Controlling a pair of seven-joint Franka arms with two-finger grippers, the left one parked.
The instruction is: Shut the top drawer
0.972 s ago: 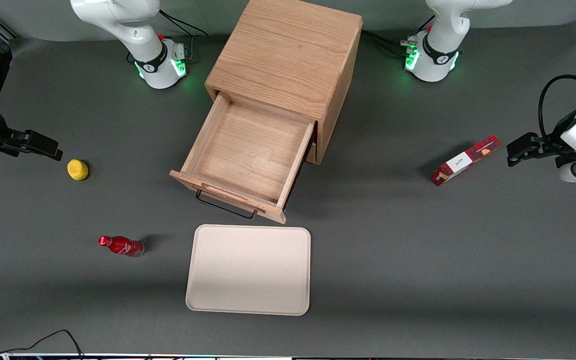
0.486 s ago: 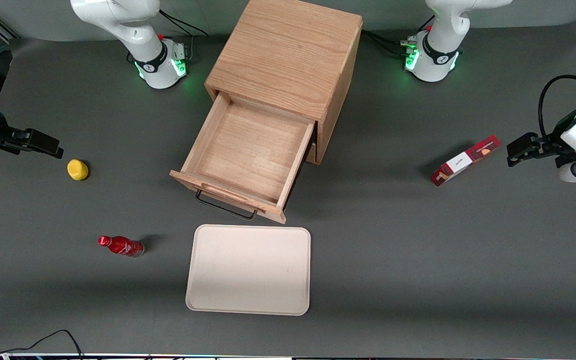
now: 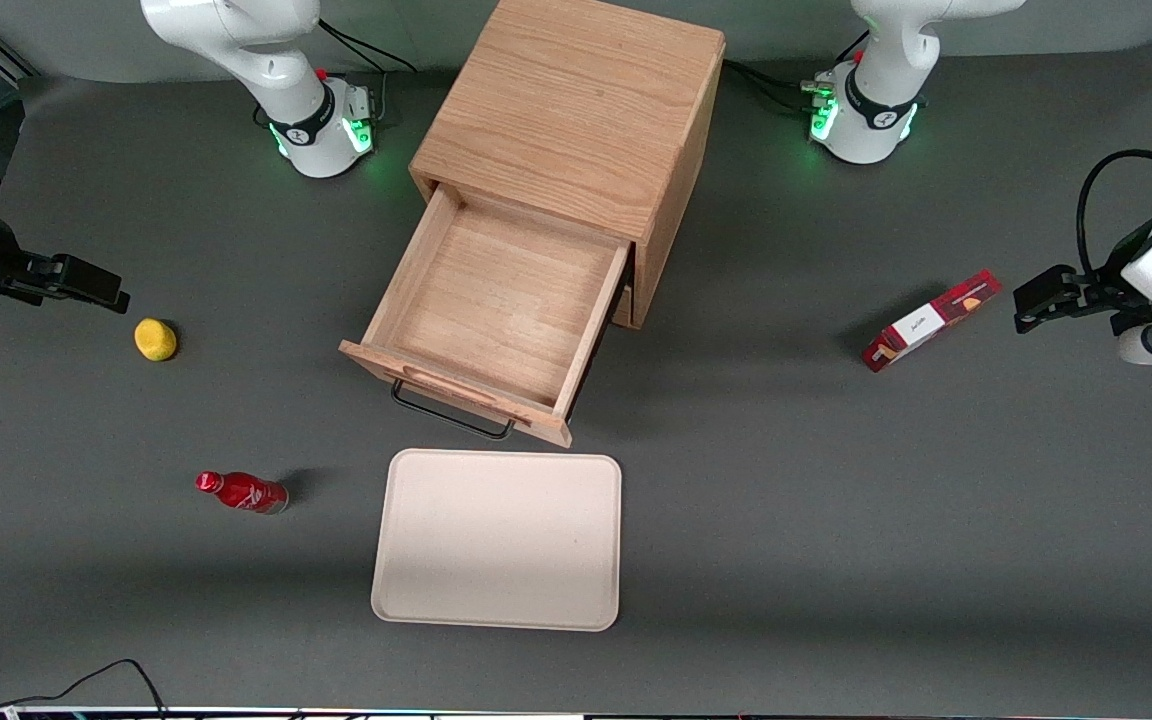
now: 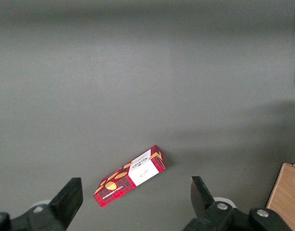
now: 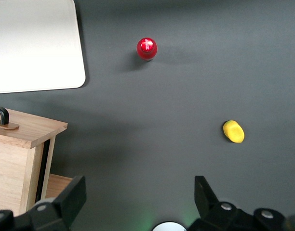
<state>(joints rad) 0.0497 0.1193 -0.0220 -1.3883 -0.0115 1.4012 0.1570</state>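
The top drawer [image 3: 496, 315] of the light-oak cabinet [image 3: 576, 110] stands pulled far out, and its wooden box is empty. Its black wire handle [image 3: 451, 412] hangs under a raised wooden strip on the front. A corner of the drawer front [image 5: 27, 132] and the handle's end [image 5: 0, 115] show in the right wrist view. My right gripper [image 3: 86, 284] is open and empty, held above the table toward the working arm's end, well away from the drawer. Its fingers [image 5: 73, 195] stand wide apart.
A cream tray [image 3: 498, 540] lies in front of the open drawer, nearer the front camera. A red bottle [image 3: 241, 492] stands beside the tray and a yellow lemon [image 3: 155, 339] lies beside my gripper. A red snack box [image 3: 928, 320] lies toward the parked arm's end.
My right gripper has drifted slightly away from the front camera. The drawer and the other things have not moved.
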